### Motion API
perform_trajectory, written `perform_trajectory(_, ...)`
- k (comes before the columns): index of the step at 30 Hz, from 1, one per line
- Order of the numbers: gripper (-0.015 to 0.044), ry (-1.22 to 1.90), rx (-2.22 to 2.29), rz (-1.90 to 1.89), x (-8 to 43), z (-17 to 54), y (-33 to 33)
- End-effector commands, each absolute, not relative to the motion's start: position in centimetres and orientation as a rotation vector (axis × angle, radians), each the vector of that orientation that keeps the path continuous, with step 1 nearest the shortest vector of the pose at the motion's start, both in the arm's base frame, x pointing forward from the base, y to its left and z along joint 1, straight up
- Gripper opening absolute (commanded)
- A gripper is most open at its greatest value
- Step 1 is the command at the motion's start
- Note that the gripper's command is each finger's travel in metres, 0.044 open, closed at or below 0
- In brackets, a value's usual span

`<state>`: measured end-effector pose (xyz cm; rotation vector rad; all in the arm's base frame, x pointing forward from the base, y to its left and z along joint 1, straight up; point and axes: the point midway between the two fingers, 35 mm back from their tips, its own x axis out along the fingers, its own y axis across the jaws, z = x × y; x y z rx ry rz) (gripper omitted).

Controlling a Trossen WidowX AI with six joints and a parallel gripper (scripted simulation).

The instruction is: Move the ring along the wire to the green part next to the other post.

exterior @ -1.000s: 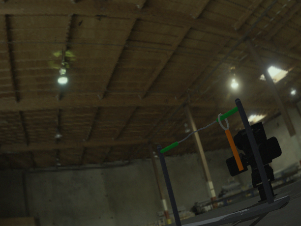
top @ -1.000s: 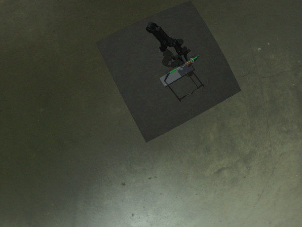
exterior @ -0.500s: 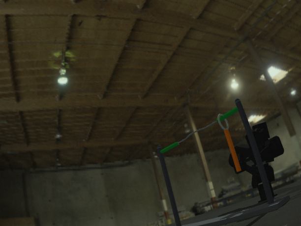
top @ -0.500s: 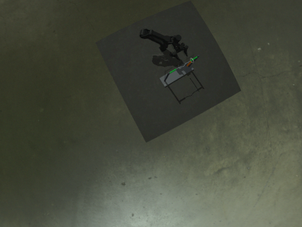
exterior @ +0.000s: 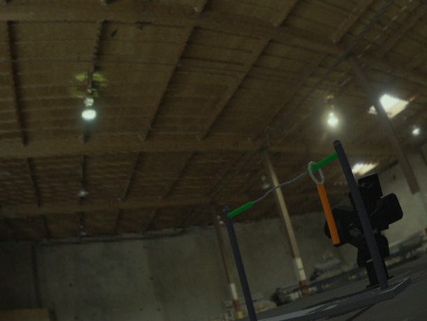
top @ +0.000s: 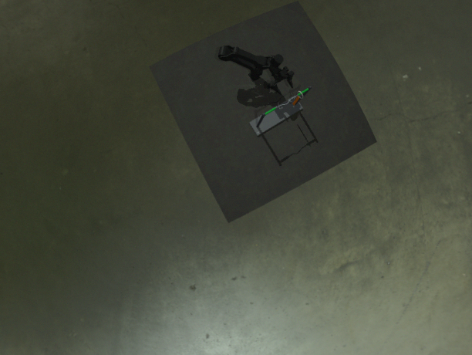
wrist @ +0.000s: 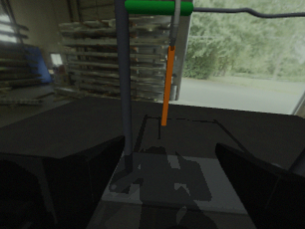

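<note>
The ring (top: pixel 303 95) (exterior: pixel 320 182) (wrist: pixel 176 21) hangs around the green part (top: pixel 306 90) (exterior: pixel 327 160) (wrist: pixel 150 7) beside one post (exterior: pixel 359 206) (wrist: pixel 124 75), near that part's inner end. Its orange handle (top: pixel 296 101) (exterior: pixel 328 213) (wrist: pixel 168 85) hangs down, slightly tilted. My gripper (top: pixel 284 87) (wrist: pixel 169 143) is wide open and empty, back from the handle; in the wrist view the handle's lower end shows above and between the fingertips. In the exterior view the fingertips cannot be made out behind the handle and post.
The thin grey wire (exterior: pixel 275 188) (wrist: pixel 224 10) runs from the ring's side to the other green part (top: pixel 271 110) (exterior: pixel 241 210) at the other post (top: pixel 261 120) (exterior: pixel 238 262). Both posts stand on a grey base (top: pixel 266 125) (wrist: pixel 224 186) on a dark mat (top: pixel 216 154).
</note>
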<state>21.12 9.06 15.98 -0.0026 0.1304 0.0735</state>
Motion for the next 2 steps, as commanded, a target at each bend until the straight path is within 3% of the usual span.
perform_trajectory(1, 0.044, 0.131, -0.001, 0.069, 21.1, 15.93, 8.98)
perform_trajectory(2, 0.044, 0.131, -0.001, 0.069, 21.1, 15.93, 8.98)
